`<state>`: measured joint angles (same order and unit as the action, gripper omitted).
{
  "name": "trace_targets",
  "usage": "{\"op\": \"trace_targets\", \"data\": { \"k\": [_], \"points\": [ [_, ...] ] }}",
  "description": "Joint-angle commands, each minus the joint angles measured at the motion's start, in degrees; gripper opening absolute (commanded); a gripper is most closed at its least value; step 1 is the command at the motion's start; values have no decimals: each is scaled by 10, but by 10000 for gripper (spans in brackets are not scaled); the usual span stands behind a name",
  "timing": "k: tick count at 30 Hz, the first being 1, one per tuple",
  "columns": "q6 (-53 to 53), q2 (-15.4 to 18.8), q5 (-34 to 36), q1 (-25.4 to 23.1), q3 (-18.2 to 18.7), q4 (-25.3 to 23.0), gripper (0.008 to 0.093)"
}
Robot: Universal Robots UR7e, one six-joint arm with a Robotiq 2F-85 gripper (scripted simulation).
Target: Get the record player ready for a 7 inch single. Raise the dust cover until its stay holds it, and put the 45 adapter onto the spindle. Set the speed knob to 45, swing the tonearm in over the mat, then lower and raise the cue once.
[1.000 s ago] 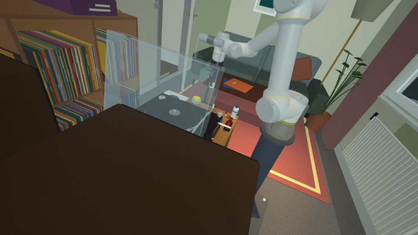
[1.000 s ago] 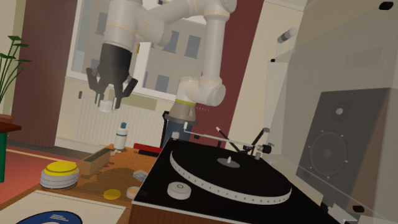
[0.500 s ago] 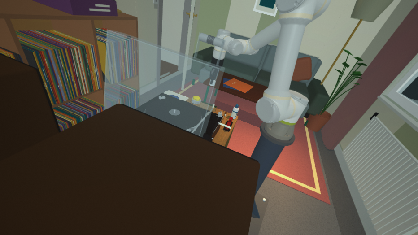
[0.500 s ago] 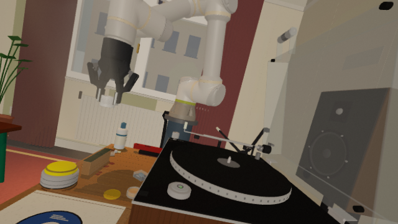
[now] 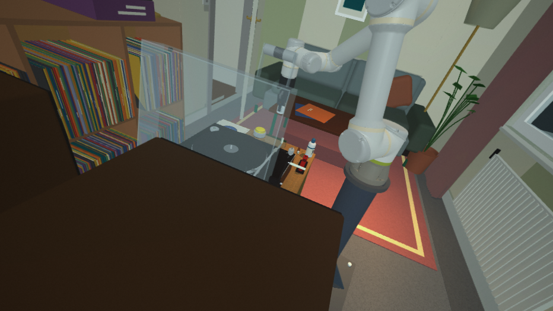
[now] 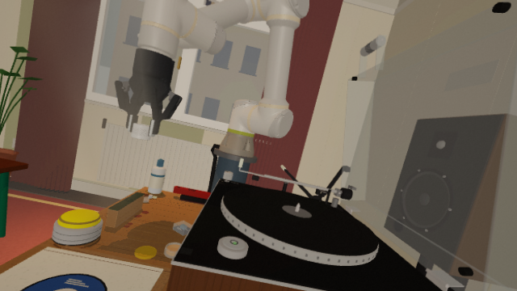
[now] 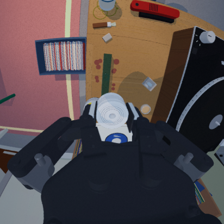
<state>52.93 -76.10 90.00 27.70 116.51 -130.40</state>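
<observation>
The record player sits on a wooden sideboard with its clear dust cover raised upright behind the platter. The bare spindle stands at the centre of the black mat. The speed knob is at the deck's far left corner. The tonearm rests along the deck's far edge, off the mat. My gripper hangs high above the sideboard, left of the deck. Its fingers clamp the two sides of the white round 45 adapter.
A stack of discs with a yellow top sits at the sideboard's left end. A white bottle, a red brush, a green strip and small pucks lie between it and the deck. A record sleeve lies in front.
</observation>
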Motion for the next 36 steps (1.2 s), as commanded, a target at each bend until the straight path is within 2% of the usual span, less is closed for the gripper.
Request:
{"op": "trace_targets", "data": {
  "k": [1,9,17,27,36],
  "points": [
    [1,-1,0,-2,0,0,80],
    [22,-8,0,-23,4,3,80],
    [65,-19,0,-65,7,11,80],
    [145,-29,0,-145,0,27,80],
    [229,-25,0,-229,-23,47,80]
  ]
}}
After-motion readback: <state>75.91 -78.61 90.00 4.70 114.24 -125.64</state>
